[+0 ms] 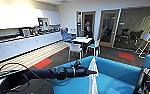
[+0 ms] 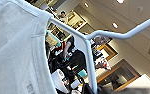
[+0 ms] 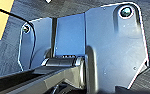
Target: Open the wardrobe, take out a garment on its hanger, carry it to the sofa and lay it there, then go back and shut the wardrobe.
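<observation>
While the left arm reaches in from the left of the head view, its gripper [image 1: 93, 72] is clamped on the hanger, and the white garment [image 1: 93, 75] hangs from it as a narrow, edge-on strip above the seat of the blue sofa [image 1: 116, 72]; the lower end of the cloth runs off the bottom of that view, so contact with the seat cannot be judged; in the left wrist view the hanger [image 2: 91, 67] shows as a thin white rod with one arm branching off toward the ceiling, and the garment [image 2: 13, 50] lies draped over its other shoulder, close to the lens; the sofa's low back curves round behind the shirt; the right arm [image 1: 143, 80] stands dark at the right edge of the head view, over the sofa's end; whether the right pincer is apart or together cannot be told; beyond the sofa, dark carpet with red patches [image 1: 42, 63], a white table [image 1: 82, 39] with white chairs [image 1: 75, 48], and two seated people [image 1: 66, 35] at it; a long white counter [image 1: 21, 45] runs along the left wall.
</observation>
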